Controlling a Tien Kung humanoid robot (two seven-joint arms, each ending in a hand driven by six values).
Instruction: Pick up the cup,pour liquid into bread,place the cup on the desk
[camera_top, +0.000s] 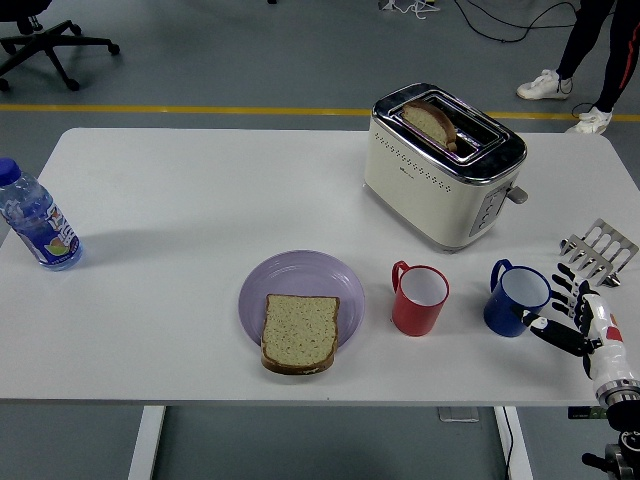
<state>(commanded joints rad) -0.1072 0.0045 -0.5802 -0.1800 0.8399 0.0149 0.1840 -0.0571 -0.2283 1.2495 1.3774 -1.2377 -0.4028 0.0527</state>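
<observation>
A blue cup (516, 299) stands on the white table (180, 200) at the right, handle toward the far left. A red cup (419, 299) stands just left of it. A slice of bread (299, 333) lies on a lilac plate (300, 278) near the front middle. My right hand (570, 308) sits at the table's right front corner, just right of the blue cup, fingers spread and holding nothing. Its thumb reaches toward the cup's near side, close to it but apart. The left arm does not show.
A cream toaster (443, 165) with a slice in its slot stands at the back right. A small metal rack (598, 249) lies at the right edge beyond my hand. A water bottle (35, 219) stands at the far left. A person's legs (595, 50) are beyond the table.
</observation>
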